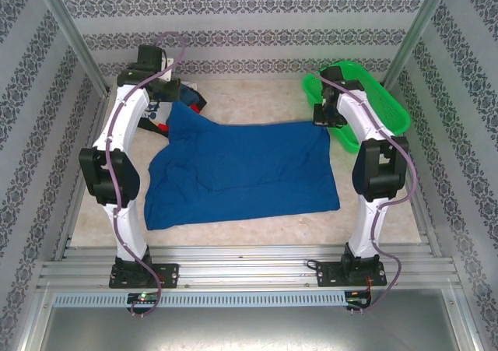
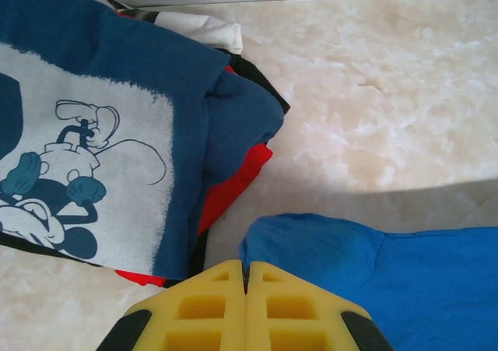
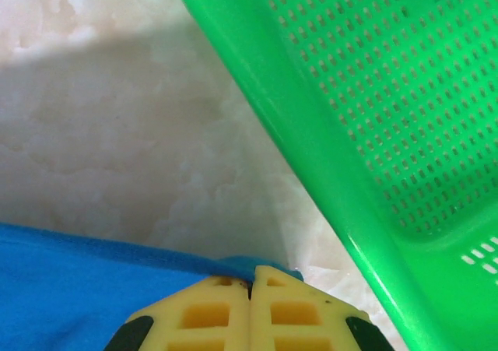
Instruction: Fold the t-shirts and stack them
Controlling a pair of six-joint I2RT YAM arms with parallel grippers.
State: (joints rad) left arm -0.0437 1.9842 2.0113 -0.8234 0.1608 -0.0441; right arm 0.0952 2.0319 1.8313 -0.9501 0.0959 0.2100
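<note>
A royal-blue t-shirt [image 1: 241,172] lies spread and rumpled across the middle of the table. My left gripper [image 2: 246,277] is shut on its far left corner [image 2: 311,246], and the yellow jaws meet with cloth pinched between them. My right gripper [image 3: 250,282] is shut on the far right corner [image 3: 241,267] of the same shirt. At the back left sits a pile of t-shirts: a navy one with a white cartoon graphic [image 2: 93,156] on top, red [image 2: 233,184] and black cloth beneath it.
A green plastic mesh basket [image 1: 385,102] stands at the back right, close beside my right gripper, with its rim [image 3: 311,156] just right of the jaws. Patterned walls enclose the table on three sides.
</note>
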